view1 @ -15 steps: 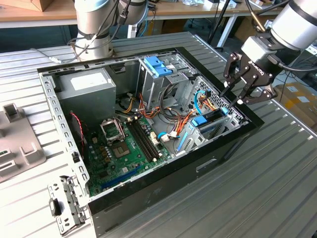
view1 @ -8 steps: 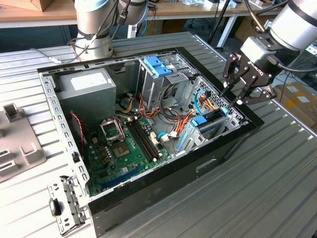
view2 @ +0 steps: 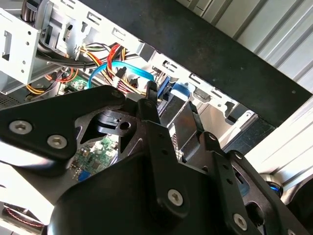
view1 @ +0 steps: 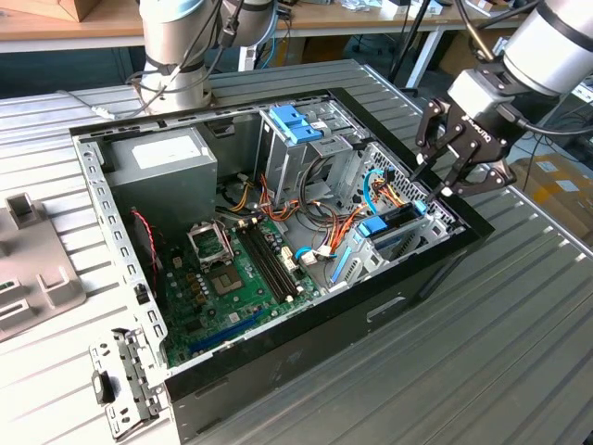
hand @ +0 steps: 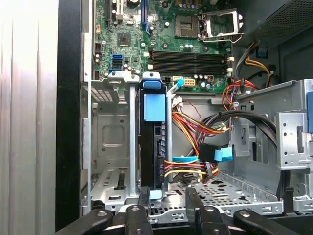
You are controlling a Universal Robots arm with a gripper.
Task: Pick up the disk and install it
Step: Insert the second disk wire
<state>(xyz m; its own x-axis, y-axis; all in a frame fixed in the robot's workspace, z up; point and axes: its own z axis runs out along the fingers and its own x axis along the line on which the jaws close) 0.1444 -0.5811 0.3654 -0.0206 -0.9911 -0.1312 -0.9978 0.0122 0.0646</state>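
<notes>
The disk [view1: 397, 234] stands on edge in the metal drive cage [view1: 371, 255] at the open computer case's corner, on the exterior view's right. In the first wrist view the disk [hand: 154, 147] shows as a dark narrow edge with blue rail tabs at both ends, seated between the cage walls. My gripper [view1: 434, 185] hovers just above that cage, open. Its black fingers [hand: 190, 203] reach toward the disk's near end, one to each side, with a gap on one side. In the second wrist view my gripper [view2: 172, 105] points at a blue rail tab [view2: 168, 88].
The black case [view1: 278, 362] lies open on a ribbed metal table. Inside are the motherboard [view1: 222, 278], a grey power supply box [view1: 157, 167], an upper cage with a blue bracket [view1: 296, 125] and loose orange and blue cables [view1: 324, 222]. A grey plastic panel [view1: 28, 269] lies at the exterior view's left.
</notes>
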